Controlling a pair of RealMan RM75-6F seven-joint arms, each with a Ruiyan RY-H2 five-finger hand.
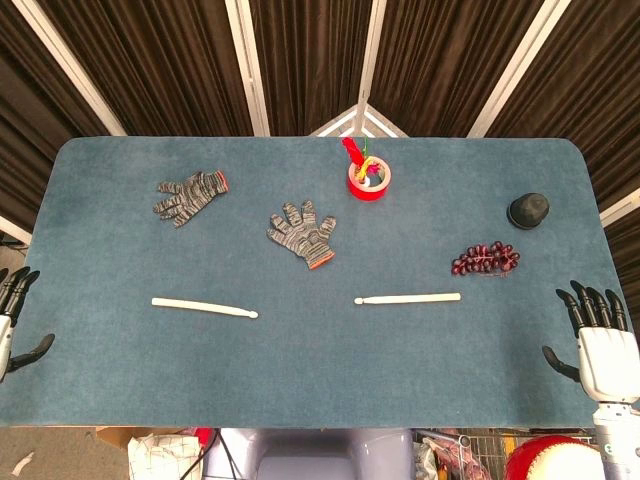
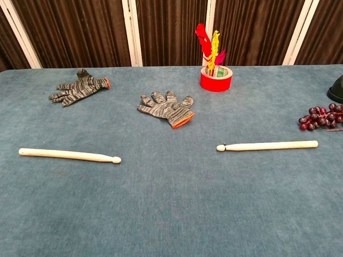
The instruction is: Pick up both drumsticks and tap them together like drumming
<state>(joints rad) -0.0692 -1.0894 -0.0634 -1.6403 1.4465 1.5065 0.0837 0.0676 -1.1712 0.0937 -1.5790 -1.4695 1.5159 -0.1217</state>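
Two pale wooden drumsticks lie flat on the blue table (image 1: 320, 375). The left drumstick (image 1: 204, 308) (image 2: 69, 155) points its tip toward the middle. The right drumstick (image 1: 408, 298) (image 2: 267, 145) also has its tip toward the middle. My left hand (image 1: 12, 320) shows at the table's left edge, fingers spread, holding nothing, well left of its stick. Near the table's right edge is my right hand (image 1: 598, 338), fingers apart and empty, some way right of the other stick. Neither hand appears in the chest view.
Two grey knit gloves (image 1: 191, 195) (image 1: 304, 233) lie behind the sticks. A roll of red tape (image 1: 368, 178) with coloured feathers stands at the back centre. A bunch of dark grapes (image 1: 486, 259) and a black dome-shaped object (image 1: 528, 210) sit at the right.
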